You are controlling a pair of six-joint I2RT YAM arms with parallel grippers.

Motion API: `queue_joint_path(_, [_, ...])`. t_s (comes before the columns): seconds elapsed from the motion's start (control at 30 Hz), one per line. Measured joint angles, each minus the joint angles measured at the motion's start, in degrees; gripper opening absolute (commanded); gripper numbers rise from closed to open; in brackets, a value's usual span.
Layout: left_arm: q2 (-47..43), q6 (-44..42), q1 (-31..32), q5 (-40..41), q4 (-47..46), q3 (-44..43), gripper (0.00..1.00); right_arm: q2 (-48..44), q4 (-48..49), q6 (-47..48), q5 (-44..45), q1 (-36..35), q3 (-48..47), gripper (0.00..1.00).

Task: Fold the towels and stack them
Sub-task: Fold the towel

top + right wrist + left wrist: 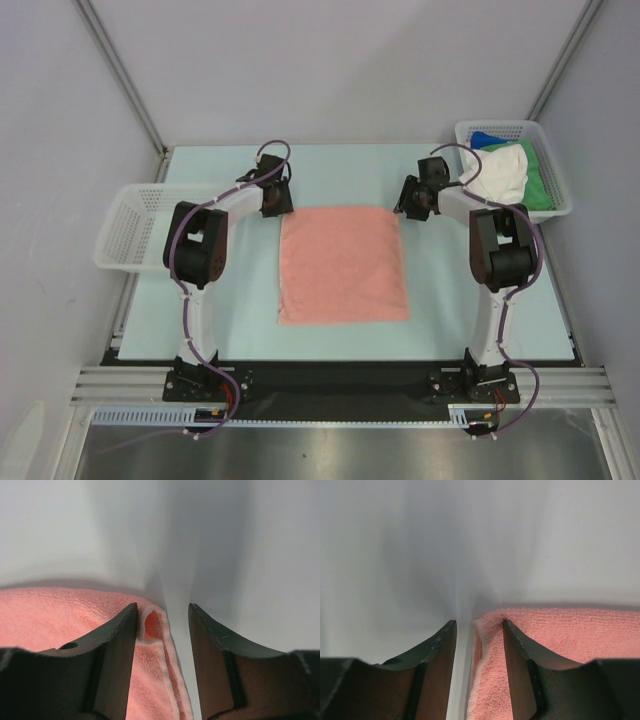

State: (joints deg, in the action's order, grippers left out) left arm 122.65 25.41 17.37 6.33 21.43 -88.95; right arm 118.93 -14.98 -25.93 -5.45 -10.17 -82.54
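Reaching out over the table (pixel 200 320), both arms are stretched fwd from their bases at 6 o'clock, elbows raised and bent outward, wrists dipped low to the surface. The pink towel (pixel 343 265) lies flat and spread at table centre, roughly square.

L arm: the left gripper (pixel 278 200) sits at the towel's 11 o'clock corner. In the left wrist view the jaws are part open and straddle that corner. One finger (pixel 432 655) is on bare table, the other (pixel 520 660) is over the cloth, and the towel's edge runs up the gap between them. Nothing pinched, fabric lies loose.

R arm: mirror pose, the right gripper (pixel 408 203) at the towel's 1 o'clock corner. In the right wrist view the jaws are likewise part open. The corner is curled up a bit in the gap, close against the inner finger (pixel 112 650), while the outer finger (pixel 215 650) stands on the table side. No clamp on it here either.

Elsewhere: a white basket (pixel 125 235) hangs off the table's 9 o'clock edge. A second basket (pixel 555 165) at approx 2 o'clock holds a crumpled white towel (pixel 500 170), a green one (pixel 540 175) and a bit of blue cloth (pixel 485 138).
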Motion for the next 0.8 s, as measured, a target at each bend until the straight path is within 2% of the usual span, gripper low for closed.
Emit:
queue_joint_path(0.13, [0.0,0.0,0.0,-0.2,-0.1,0.0,0.47,-3.6,1.7,-0.4,0.2,0.1,3.7,0.51])
queue_joint_path(0.4, [0.0,0.0,0.0,-0.4,-0.2,0.0,0.47,-6.2,4.2,0.1,0.8,-0.5,3.7,0.51])
queue_joint_path(0.6, [0.0,0.0,0.0,-0.5,-0.2,0.0,0.47,-3.7,2.6,1.8,0.6,-1.5,1.2,0.5])
queue_joint_path(0.8, [0.3,0.0,0.0,-0.5,-0.4,-0.2,0.41,1.4,-0.5,3.2,1.1,-2.2,-3.9,0.47])
